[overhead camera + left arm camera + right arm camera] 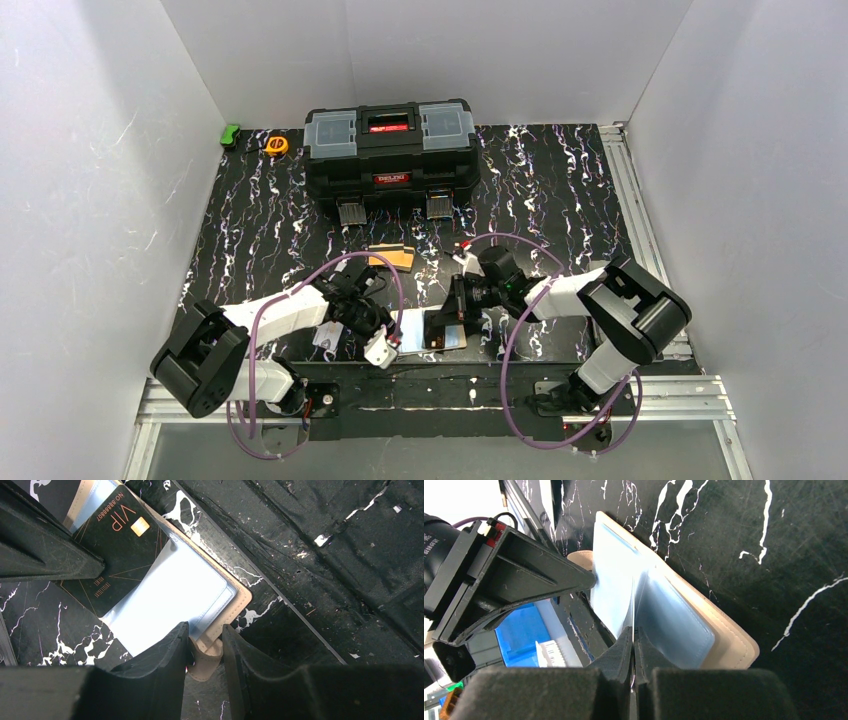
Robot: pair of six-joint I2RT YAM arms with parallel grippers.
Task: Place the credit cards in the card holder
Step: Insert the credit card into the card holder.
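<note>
In front of the toolbox (390,150), right at the counter's (560,200) near edge, both arms are on the card holder (447,335)! It lies open and flat, beige cover down, with its clear bluish pockets facing up.

The left fingers (175,650) are clamped on the holder's snap tab (206,656), which sticks out from the cover's left end. The tab sits squarely in the gap between them.

On the other side, the right fingers (624,652) are pressed nearly together, pinching the edge of a black VIP card (614,595). That card stands up off the pockets, with one pocket lying flat beside it on the cover.

The black VIP card (120,550), gold chip showing, sits partly under the clear plastic in the holder's right half. I cannot tell how far in it is.

Between the toolbox and the holder, the orange credit cards (392,257) lie flat on the counter, well apart from both sets of fingers.
</note>
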